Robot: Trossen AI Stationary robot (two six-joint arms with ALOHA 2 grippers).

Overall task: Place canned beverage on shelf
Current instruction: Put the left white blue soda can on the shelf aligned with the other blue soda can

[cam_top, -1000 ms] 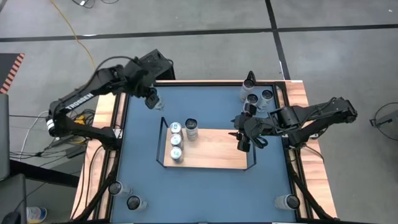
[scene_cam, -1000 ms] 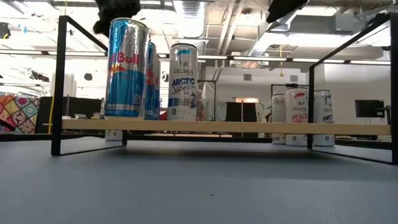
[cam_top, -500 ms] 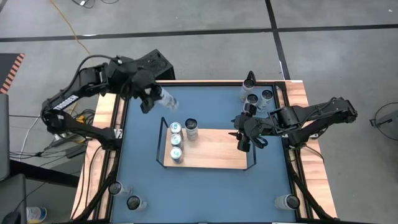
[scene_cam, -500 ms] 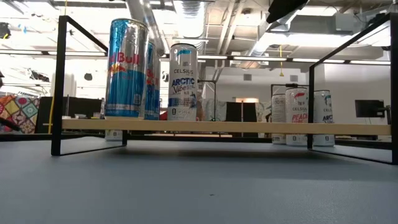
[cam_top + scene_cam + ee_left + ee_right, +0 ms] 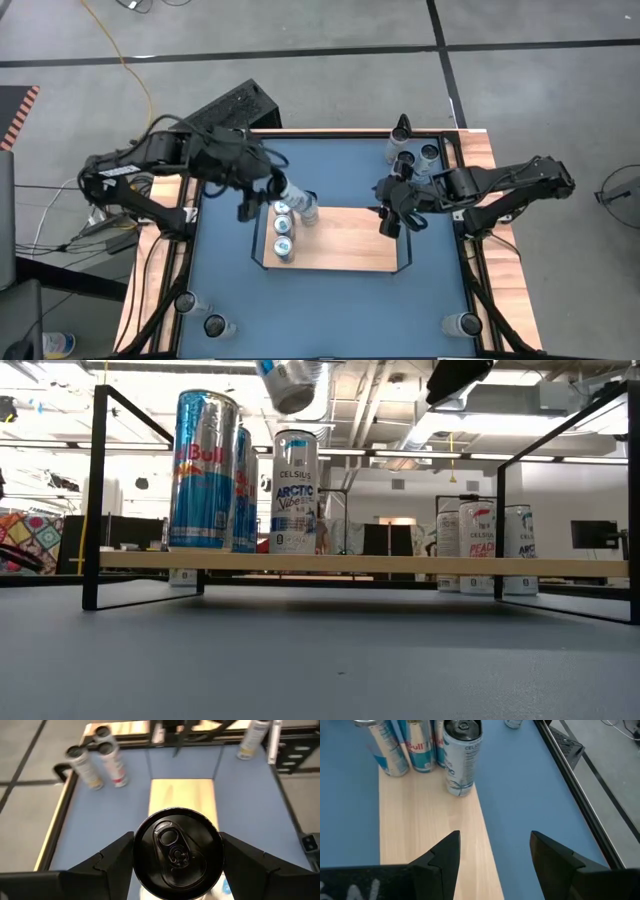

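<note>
Can point(image 5: 177, 852) clamped in left gripper point(image 5: 262, 195), tilted above shelf's point(image 5: 345, 245) left end by standing cans point(image 5: 283, 228); lowered off-plumb it may topple them; right gripper point(image 5: 392, 213) empty, part-open over right end.

four cans point(image 5: 283, 228) stand at the shelf's point(image 5: 350, 245) left end.

Light-wood shelf point(image 5: 340, 245) on blue table point(image 5: 330, 310); black-topped, seemingly white can point(image 5: 176, 852).

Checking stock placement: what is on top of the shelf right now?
The shelf holds three Red Bull cans and a Celsius can. The left gripper covers part of that end.
</note>
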